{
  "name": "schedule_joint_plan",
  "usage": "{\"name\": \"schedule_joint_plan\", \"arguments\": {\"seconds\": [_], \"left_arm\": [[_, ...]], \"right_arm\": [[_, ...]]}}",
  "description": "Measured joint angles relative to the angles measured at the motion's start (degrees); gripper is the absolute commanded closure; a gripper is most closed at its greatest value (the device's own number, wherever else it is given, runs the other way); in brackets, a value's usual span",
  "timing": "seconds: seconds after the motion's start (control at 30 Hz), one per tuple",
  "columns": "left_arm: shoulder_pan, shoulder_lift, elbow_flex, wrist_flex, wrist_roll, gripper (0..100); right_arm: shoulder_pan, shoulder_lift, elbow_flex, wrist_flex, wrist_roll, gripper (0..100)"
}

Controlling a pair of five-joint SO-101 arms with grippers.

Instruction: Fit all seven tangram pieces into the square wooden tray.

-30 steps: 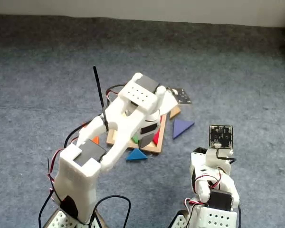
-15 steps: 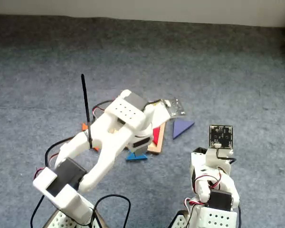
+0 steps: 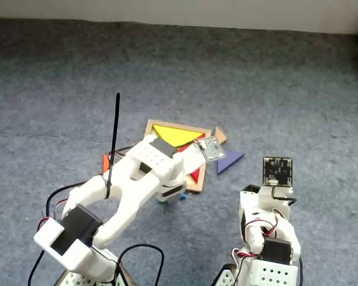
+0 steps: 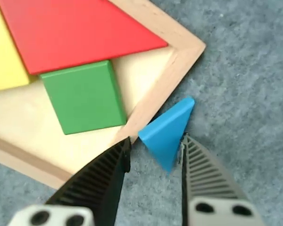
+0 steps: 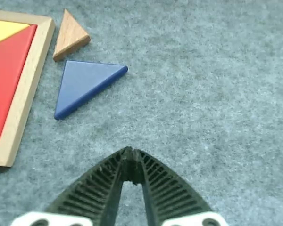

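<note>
The square wooden tray (image 4: 179, 61) lay on the grey counter (image 3: 286, 89) with three pieces set inside it: a yellow triangle (image 3: 176, 134), a large red triangle (image 4: 80, 28) alongside it, and a green square (image 4: 85, 96) touching the red triangle's edge. Part of the tray floor beside the green square was bare wood.

Just outside one side of the tray a light blue triangle (image 4: 167, 134) lay on the counter, almost touching the rim. The left pincer (image 4: 155, 141) hung over it, parted, with one finger (image 4: 106, 174) by the tray's rim and the other on the far side of the piece, close against its edge; the triangle sat between them, not clamped.

On another side of the tray a dark blue triangle (image 5: 82, 84) lay near the rim but apart from it, and a small plain wooden triangle (image 5: 70, 35) lay just off the tray's corner, beside the dark blue one. An orange piece (image 3: 105, 161) showed on the opposite side of the tray.

The right pincer (image 5: 130, 153) hovered well away from the tray, beyond the dark blue triangle, its fingers pressed together and holding nothing.
</note>
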Motion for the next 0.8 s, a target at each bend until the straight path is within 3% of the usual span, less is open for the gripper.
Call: {"name": "schedule_joint_plan", "arguments": {"seconds": [0.43, 0.8], "left_arm": [[0.1, -0.3, -2.5, -1.5, 2.3, 81], [-3.7, -0.3, -5.5, -1.5, 0.6, 81]], "right_arm": [[0.0, 0.0, 0.0, -0.9, 0.0, 99.2], [0.0, 0.0, 0.0, -0.9, 0.0, 99.2]]}}
